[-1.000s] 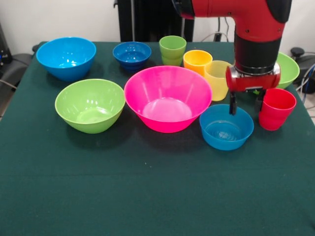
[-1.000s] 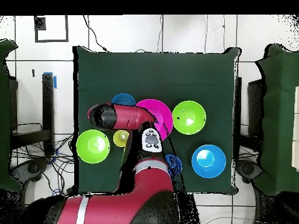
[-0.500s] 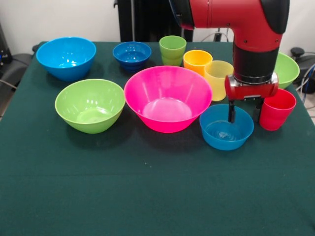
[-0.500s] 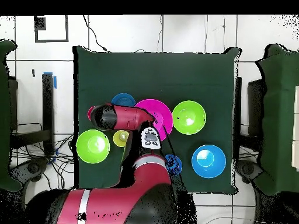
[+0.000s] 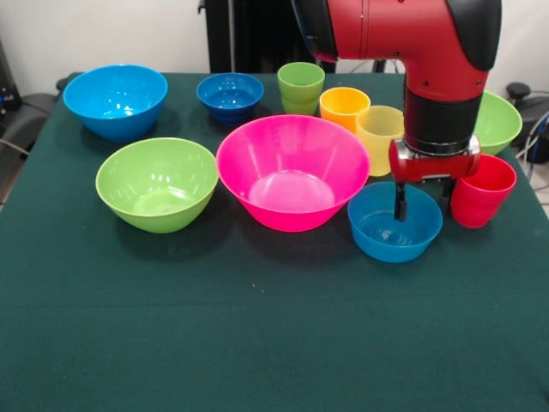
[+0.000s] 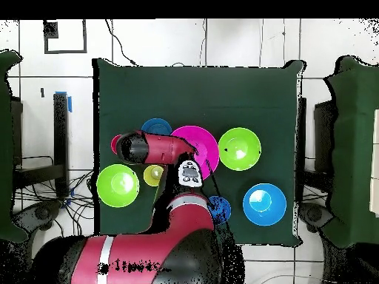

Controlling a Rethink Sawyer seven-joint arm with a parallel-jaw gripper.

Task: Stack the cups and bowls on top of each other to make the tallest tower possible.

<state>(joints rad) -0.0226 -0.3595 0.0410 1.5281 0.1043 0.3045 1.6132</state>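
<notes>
Your gripper hangs over the far rim of the small light blue bowl, its fingers spread: one finger dips inside the bowl while the other sits outside, wedged in the gap next to the red cup. That straddle looks like a set-up for pinching the bowl's wall, though nothing is clamped yet.

No tower exists so far; every piece rests singly on the green table. The large pink bowl sits centre, just beside the light blue one, with a lime green bowl on its other side. Farther back stand the bright blue bowl, the small dark blue bowl, the green cup, orange cup and pale yellow cup. A second lime green bowl peeks from behind the arm.

From overhead the arm hides the gripper and the red cup (you'd get no finger detail there), but that second lime green bowl shows whole.
</notes>
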